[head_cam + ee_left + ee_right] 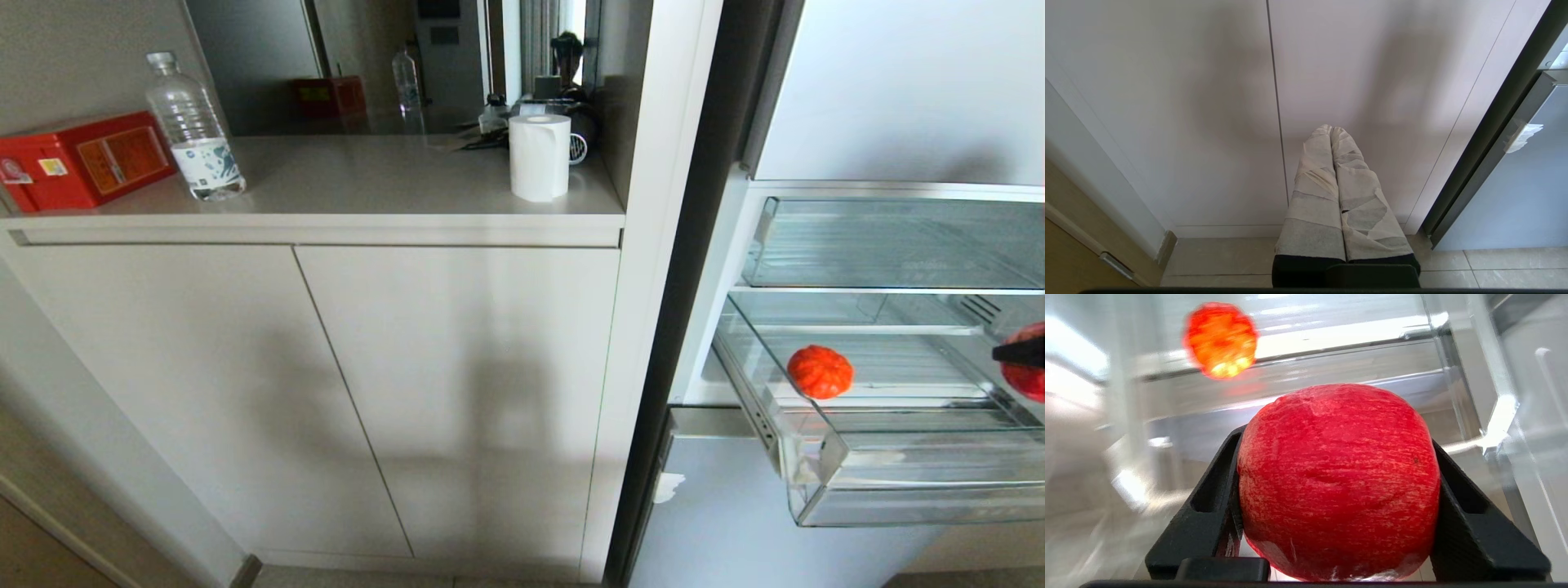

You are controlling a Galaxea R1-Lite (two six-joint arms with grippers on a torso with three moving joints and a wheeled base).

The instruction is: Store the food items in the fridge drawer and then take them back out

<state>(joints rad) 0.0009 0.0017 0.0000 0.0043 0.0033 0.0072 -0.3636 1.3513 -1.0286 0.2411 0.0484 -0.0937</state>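
While the right claw grips a red apple-like fruit between its two black fingers, it hangs over the right side of the pulled-out fridge drawer; the head view catches only its tip and the fruit at the picture's right edge. A ribbed orange mini pumpkin already lies on the drawer floor, well apart from the held fruit; from these pictures alone I cannot say whether the fruit is going in or coming out. If it is going in, the next move calls for lowering it to the ribbed floor clear of the pumpkin and the drawer wall, then spreading the fingers; if coming out, lifting over the thick front lip. The left claw hangs parked, pointing nearly level at the cabinet doors, its taped fingers pressed together and holding nothing.
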